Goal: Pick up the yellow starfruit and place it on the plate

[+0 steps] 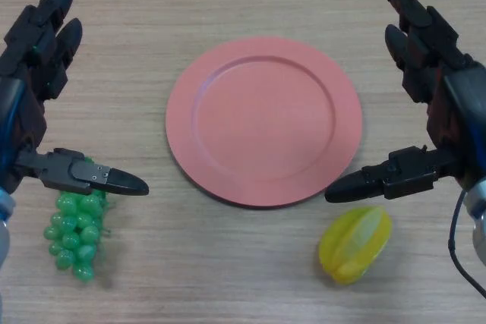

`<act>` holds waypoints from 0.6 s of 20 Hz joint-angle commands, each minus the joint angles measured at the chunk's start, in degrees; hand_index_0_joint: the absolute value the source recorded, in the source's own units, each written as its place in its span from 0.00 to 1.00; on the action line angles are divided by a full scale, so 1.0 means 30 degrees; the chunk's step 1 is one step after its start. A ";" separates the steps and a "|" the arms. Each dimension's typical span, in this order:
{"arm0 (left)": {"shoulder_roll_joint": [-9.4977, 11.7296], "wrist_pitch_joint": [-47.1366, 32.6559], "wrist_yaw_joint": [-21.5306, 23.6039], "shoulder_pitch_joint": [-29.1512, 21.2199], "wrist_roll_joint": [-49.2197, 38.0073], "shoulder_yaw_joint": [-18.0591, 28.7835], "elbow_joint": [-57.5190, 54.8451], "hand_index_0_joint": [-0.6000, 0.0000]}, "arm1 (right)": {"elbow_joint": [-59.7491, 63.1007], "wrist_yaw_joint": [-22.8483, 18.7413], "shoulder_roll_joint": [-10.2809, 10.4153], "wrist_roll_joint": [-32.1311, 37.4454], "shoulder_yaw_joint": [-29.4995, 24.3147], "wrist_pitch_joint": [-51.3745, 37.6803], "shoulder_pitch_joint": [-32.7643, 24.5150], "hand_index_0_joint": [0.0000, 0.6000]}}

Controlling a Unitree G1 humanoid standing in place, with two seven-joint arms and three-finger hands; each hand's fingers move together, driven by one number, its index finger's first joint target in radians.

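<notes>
The yellow starfruit lies on the wooden table at the lower right, just below the thumb of my right hand. That hand hovers open at the right edge, fingers straight and pointing away, thumb stretched toward the plate. The round pink plate sits in the middle of the table with nothing on it. My left hand is open at the left edge, its thumb reaching inward over a bunch of grapes.
A bunch of green grapes lies at the lower left, partly under the left thumb. Bare wooden table surrounds the plate on all sides.
</notes>
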 commanded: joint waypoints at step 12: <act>0.0538 -0.3650 0.1232 -0.0576 0.0780 0.0942 -0.0422 1.00 | -0.0807 0.4814 -0.1210 0.0380 -0.1836 -0.4469 0.1409 0.00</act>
